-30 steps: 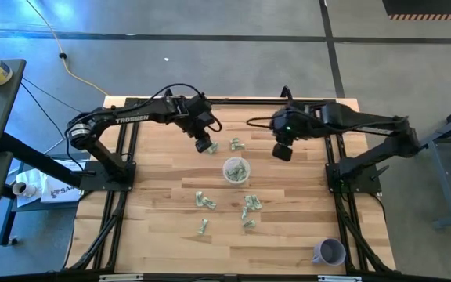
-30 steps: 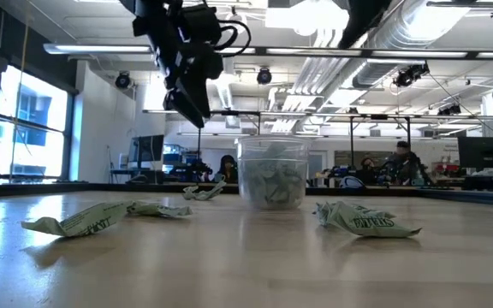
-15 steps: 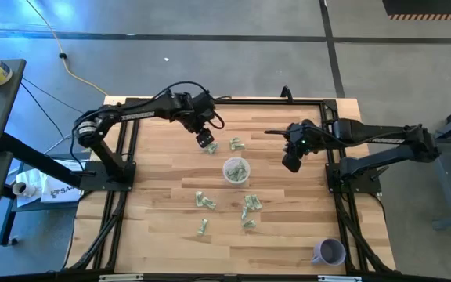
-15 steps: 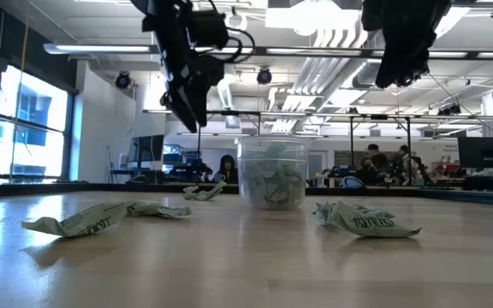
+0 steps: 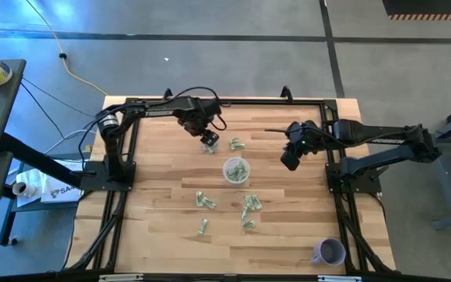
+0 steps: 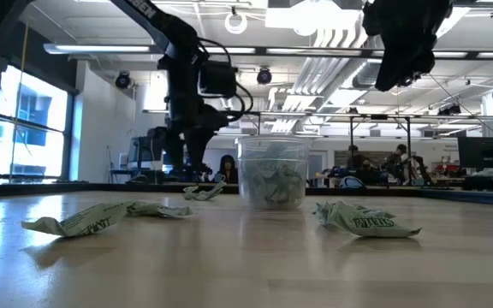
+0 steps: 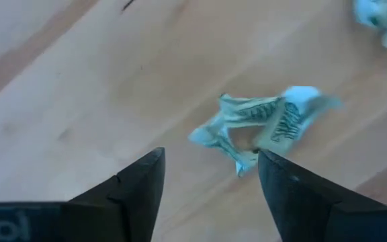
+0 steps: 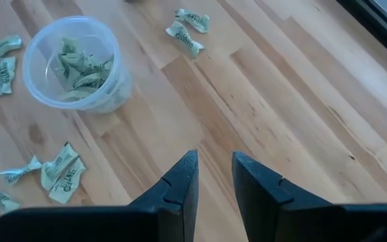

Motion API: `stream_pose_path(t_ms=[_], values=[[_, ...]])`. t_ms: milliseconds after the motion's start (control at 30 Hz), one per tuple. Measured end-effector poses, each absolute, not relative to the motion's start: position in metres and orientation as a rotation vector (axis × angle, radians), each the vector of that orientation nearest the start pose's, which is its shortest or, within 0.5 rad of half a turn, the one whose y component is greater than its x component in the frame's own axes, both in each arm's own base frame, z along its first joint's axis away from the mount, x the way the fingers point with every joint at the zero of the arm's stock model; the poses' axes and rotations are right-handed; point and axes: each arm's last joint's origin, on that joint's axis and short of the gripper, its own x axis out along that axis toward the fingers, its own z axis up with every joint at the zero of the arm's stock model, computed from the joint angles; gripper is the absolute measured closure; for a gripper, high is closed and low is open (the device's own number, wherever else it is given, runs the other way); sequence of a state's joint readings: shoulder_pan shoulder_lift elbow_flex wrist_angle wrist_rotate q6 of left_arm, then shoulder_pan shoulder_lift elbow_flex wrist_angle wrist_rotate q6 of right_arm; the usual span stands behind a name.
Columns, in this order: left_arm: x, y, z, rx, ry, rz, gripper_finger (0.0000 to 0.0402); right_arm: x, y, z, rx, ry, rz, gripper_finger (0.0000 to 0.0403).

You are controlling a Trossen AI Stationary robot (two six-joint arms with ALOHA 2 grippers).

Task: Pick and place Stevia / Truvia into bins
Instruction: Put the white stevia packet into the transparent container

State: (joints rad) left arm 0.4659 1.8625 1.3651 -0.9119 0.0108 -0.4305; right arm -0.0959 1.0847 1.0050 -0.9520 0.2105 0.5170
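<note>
Wooden planks make up the tabletop [image 5: 163,227], and over its far left part the left gripper [image 7: 207,185] is down low with its fingers spread wide and empty, a crumpled green-and-white packet [image 7: 261,128] lying on the wood just ahead of the gap between them. Such a packet looks light, soft and easily crushed, so it is probably best pinched across its bunched middle. Mid-table the clear cup [image 5: 236,170] holds several packets, more loose packets [image 5: 205,201] lie nearer, and the right gripper [image 5: 289,159] hangs to the cup's right, narrowly parted, holding nothing.
</note>
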Motion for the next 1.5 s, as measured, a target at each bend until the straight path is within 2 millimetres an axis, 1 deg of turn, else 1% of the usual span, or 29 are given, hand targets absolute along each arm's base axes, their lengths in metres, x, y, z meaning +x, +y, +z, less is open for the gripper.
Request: stream_pose_path(t_ms=[100,233,433,633,767,867,967,1333,1367,1500], values=[[0.318,0.165,0.19,-0.744,1.283,0.716,0.0149,0.193,-0.025,0.295,0.395,0.929,-0.558,0.032],[0.324,0.166,0.186,-0.777,1.249,0.702,0.0164,0.193,-0.025,0.295,0.393,0.928,-0.561,0.032],[0.322,0.162,0.183,-0.763,1.269,0.71,0.0167,0.193,-0.025,0.295,0.393,0.928,-0.561,0.032],[0.313,0.158,0.166,-0.798,1.313,0.706,0.0168,0.193,-0.025,0.295,0.389,0.929,-0.559,0.032],[0.313,0.157,0.159,-0.818,1.286,0.698,0.0178,0.193,-0.026,0.295,0.371,0.932,-0.557,0.032],[0.317,0.159,0.159,-0.815,1.226,0.697,0.0199,0.193,-0.026,0.295,0.361,0.931,-0.561,0.032],[0.321,0.161,0.16,-0.828,1.181,0.705,0.023,0.193,-0.026,0.295,0.36,0.931,-0.562,0.032],[0.318,0.16,0.159,-0.796,1.225,0.668,0.0373,0.193,-0.026,0.295,0.368,0.94,-0.564,0.032],[0.318,0.159,0.159,-0.795,1.228,0.645,0.0379,0.193,-0.026,0.295,0.369,0.94,-0.564,0.032],[0.318,0.158,0.16,-0.809,1.242,0.605,0.038,0.193,-0.026,0.295,0.365,0.939,-0.568,0.032]])
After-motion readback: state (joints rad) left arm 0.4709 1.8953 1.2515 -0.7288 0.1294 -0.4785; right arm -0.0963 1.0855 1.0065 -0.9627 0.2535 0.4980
